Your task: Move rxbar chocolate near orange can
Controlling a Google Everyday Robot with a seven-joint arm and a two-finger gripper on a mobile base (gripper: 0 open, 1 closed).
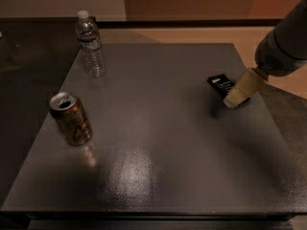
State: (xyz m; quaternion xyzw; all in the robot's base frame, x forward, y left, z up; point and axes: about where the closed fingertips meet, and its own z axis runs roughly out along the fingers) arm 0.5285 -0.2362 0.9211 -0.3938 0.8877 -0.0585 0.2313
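Across most of the frame, a dark grey bench (158,147), glossy toward the bottom centre. Right of centre, near the bench's right edge, the black chocolate bar (219,84), lying flat with white print facing up, angled from upper left to lower right. Over the bar's lower right end, the cream-coloured tool (234,98), slanting down from a rounded grey arm (283,47) in the upper right corner. Tip over the bar, touching or above it, hard to say which. Released or clenched: impossible to make out from here. At the left of the frame, well apart from the bar, the orange can (70,119), standing on the bench with its silver top and dark opening showing. In the upper left, beyond the can, a clear plastic water bottle (90,44) with a white cap, upright near the bench's far left corner.
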